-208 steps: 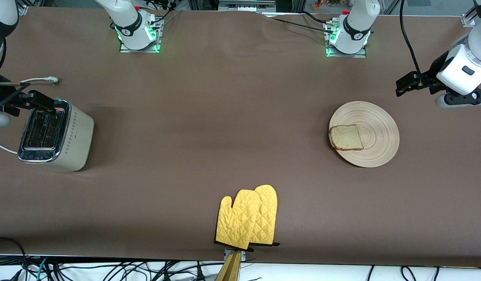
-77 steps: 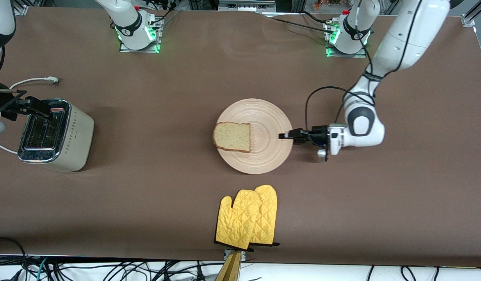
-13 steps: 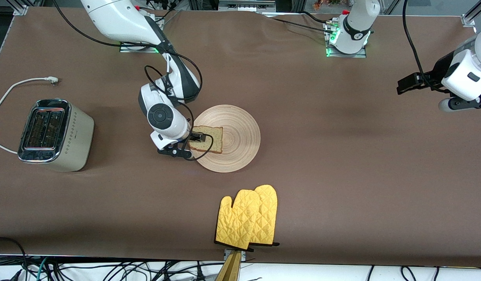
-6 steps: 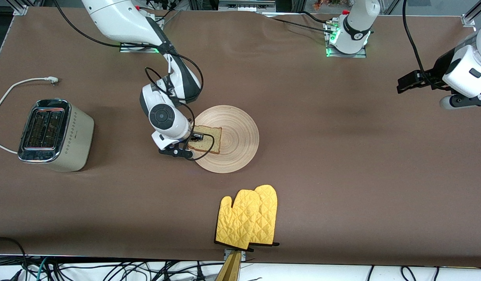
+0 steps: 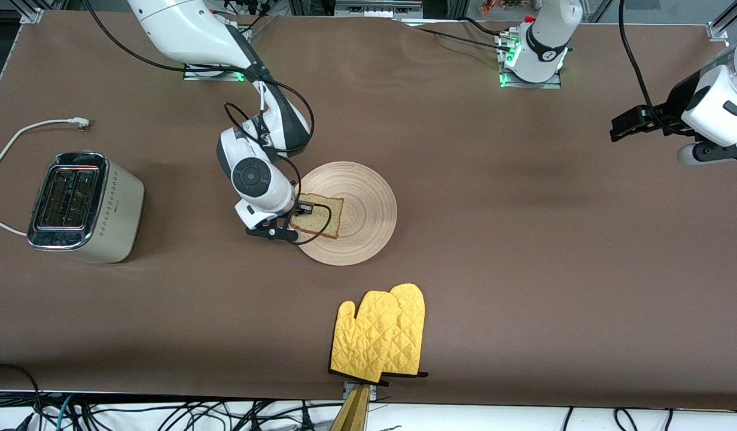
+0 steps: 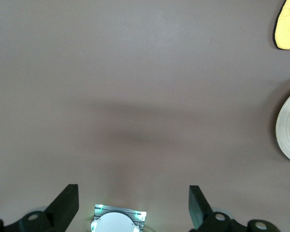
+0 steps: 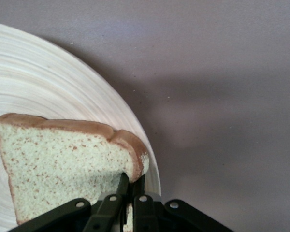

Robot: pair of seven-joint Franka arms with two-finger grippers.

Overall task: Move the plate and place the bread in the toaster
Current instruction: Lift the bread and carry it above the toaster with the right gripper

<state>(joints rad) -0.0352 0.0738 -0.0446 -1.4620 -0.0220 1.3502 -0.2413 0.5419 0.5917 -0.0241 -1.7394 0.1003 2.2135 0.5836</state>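
i have the right gripper (image 5: 301,211) pinched tight on the edge of the bread (image 5: 318,217), the fingers clamped over the crust at the side nearest the toaster. in the right wrist view the slice (image 7: 63,164) sits just over the rim of the plate (image 7: 48,87), and whether it is off the wood i cannot tell. the plate (image 5: 368,197) sits near the middle of the table, with the yellow oven mitts (image 5: 380,333) nearer the front camera. the toaster (image 5: 81,206) stands well apart, toward the right arm's end of the table, slots up.

to do this step well, i think i should lift straight up first so the slice clears the plate without dragging it. the grip is only on one edge, so the bread could sag or tear; i'd move slowly and let it hang vertical. that hanging pose should also suit the drop into a slot, so i'd line its thin edge with the slot before lowering.

the left gripper (image 5: 629,127) waits up in the air at the left arm's end of the table, its fingers (image 6: 67,205) spread wide and empty.
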